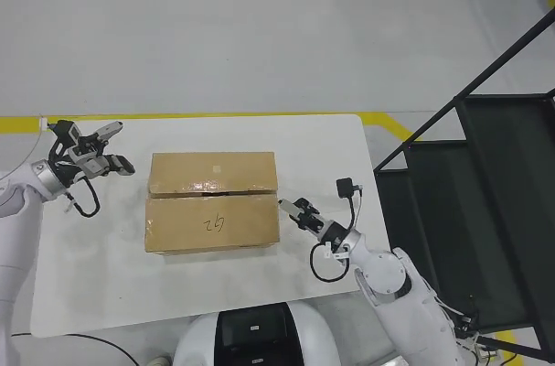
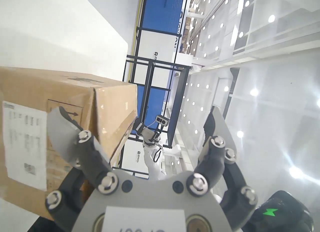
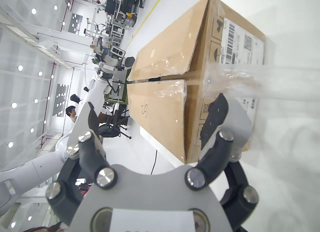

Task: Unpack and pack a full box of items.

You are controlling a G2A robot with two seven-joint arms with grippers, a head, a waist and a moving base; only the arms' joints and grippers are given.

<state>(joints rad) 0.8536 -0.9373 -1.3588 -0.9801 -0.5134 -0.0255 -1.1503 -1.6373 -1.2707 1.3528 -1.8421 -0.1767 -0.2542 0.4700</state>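
The left gripper hung over the left edge of the white table, well off the box's left end. Its jaws stood wide apart and held nothing. In its own wrist view one finger lay in line with the box's end face, where a white label was stuck, but it stood apart from the cardboard.

The box sat flat near the middle of the table, long side running left to right. Both top flaps were down, meeting along a seam that ran the length of the lid (the flap edges looked ragged and slightly parted in the right wrist view). A handwritten mark sat on the nearer flap.

The right gripper was just beside the box's right end, at the nearer flap's corner. Its jaws were also spread wide, with nothing between them. One finger was close against the end face, below a second label. A strip of clear tape stretched out from that end face just above the finger; whether the finger touched the tape or the cardboard I could not tell.

Past the table's right edge, dark metal steps stood on the floor, and a yellow line ran along the floor behind the table.
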